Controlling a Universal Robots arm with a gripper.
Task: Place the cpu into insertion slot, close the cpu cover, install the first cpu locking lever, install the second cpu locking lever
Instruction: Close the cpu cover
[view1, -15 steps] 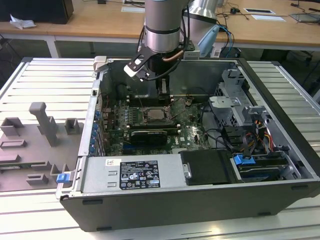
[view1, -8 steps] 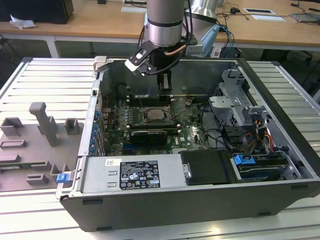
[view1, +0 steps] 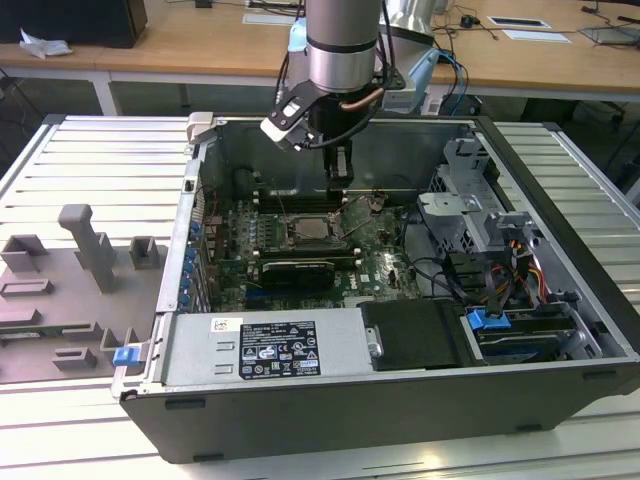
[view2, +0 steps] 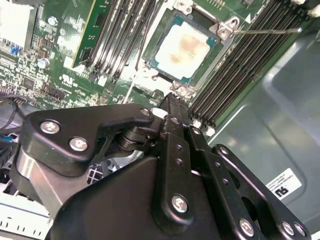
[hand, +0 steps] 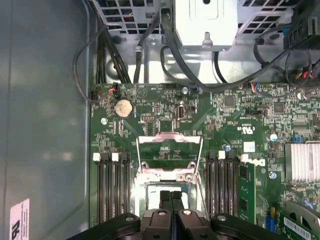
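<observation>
Grey computer case (view1: 300, 420) lies open across the middle of the exterior view, green motherboard (view1: 385, 265) inside. The gripper (view1: 340, 172), clenched on nothing, hangs at upper centre there, close by the raised cpu cover (hand: 170, 136). The cpu (view2: 184, 45) already sits flat in the insertion slot (view2: 202, 75). I think the cpu cover wants a slow, even push down, so the cpu does not shift.

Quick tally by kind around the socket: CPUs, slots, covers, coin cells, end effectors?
cpu: 1
insertion slot: 1
cpu cover: 1
coin cell: 1
end effector: 1
Total: 5
</observation>
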